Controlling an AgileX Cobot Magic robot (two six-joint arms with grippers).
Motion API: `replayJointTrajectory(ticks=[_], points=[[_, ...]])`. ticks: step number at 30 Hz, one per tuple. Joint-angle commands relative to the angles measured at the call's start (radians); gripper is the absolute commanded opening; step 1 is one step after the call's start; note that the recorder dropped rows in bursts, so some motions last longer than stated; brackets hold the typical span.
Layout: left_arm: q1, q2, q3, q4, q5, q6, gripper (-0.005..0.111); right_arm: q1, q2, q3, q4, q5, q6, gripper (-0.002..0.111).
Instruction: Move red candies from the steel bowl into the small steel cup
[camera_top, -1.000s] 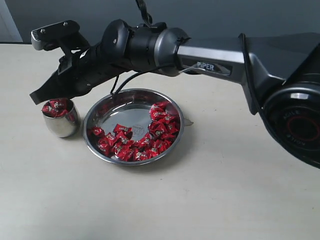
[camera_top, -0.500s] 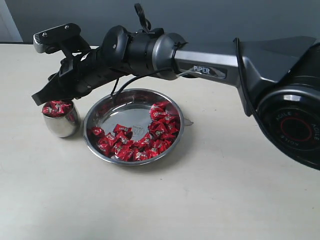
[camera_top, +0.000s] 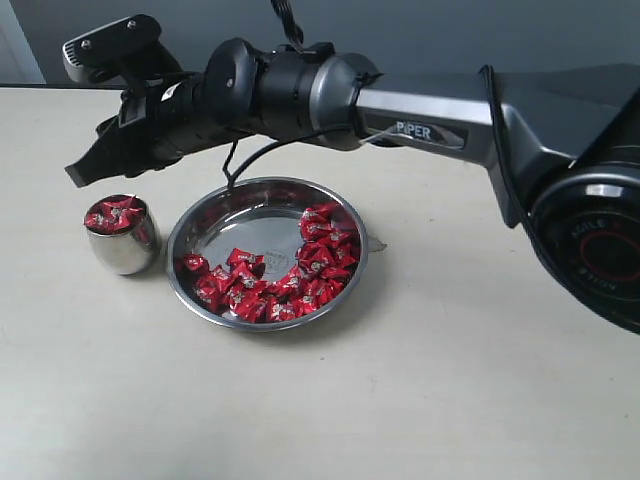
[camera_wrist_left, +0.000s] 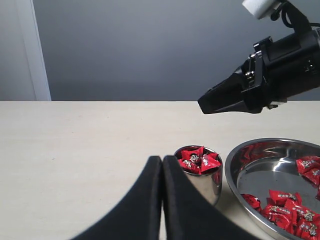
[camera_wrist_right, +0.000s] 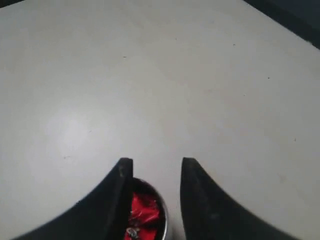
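Note:
The small steel cup (camera_top: 121, 240) stands left of the steel bowl (camera_top: 205, 225), filled to its rim with red candies (camera_top: 114, 213). More red candies (camera_top: 290, 275) lie along the bowl's near and right side. My right gripper (camera_top: 75, 172) reaches across the middle and hangs open above the cup, nothing between its fingers. In the right wrist view the cup (camera_wrist_right: 161, 216) shows below the gap of the right gripper (camera_wrist_right: 154, 162). My left gripper (camera_wrist_left: 162, 159) is shut and empty, well above the table; it does not show in the exterior view.
The beige table (camera_top: 330, 410) spreads around bowl and cup. The right arm's long black and grey body (camera_top: 420, 120) spans above the bowl from the right. A grey wall (camera_wrist_left: 140, 45) stands behind the table.
My right gripper has risen only slightly and is still well above the cup. The candies in the cup lie free of it.

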Motion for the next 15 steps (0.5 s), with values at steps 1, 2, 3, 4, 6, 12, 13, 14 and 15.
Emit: replayJointTrajectory(ticks=[1,2,3,4,6,12,13,14,15], points=[[-0.005,-0.005,0.001,0.000,-0.006,-0.004,0.000,-0.004,-0.014,-0.001,-0.054,0.033,0.010,0.032],[-0.005,-0.005,0.001,0.000,-0.006,-0.004,0.000,-0.006,-0.014,-0.001,-0.074,0.057,0.034,0.032],[-0.005,-0.005,0.001,0.000,-0.006,-0.004,0.000,-0.011,-0.014,-0.001,-0.091,0.088,0.063,0.032],[-0.005,-0.005,0.001,0.000,-0.006,-0.004,0.000,-0.017,-0.014,-0.001,-0.099,0.120,0.085,0.032],[-0.005,-0.005,0.001,0.000,-0.006,-0.004,0.000,-0.042,-0.014,-0.001,-0.125,0.224,0.143,0.032],[-0.005,-0.005,0.001,0.000,-0.006,-0.004,0.000,-0.130,-0.014,-0.001,-0.218,0.517,0.221,0.032],[-0.005,-0.005,0.001,0.000,-0.006,-0.004,0.000,-0.138,-0.014,-0.001,-0.231,0.541,0.221,0.032],[-0.005,-0.005,0.001,0.000,-0.006,-0.004,0.000,-0.144,-0.012,-0.001,-0.251,0.564,0.221,0.032],[-0.005,-0.005,0.001,0.000,-0.006,-0.004,0.000,-0.152,-0.012,-0.001,-0.264,0.577,0.221,0.032]])
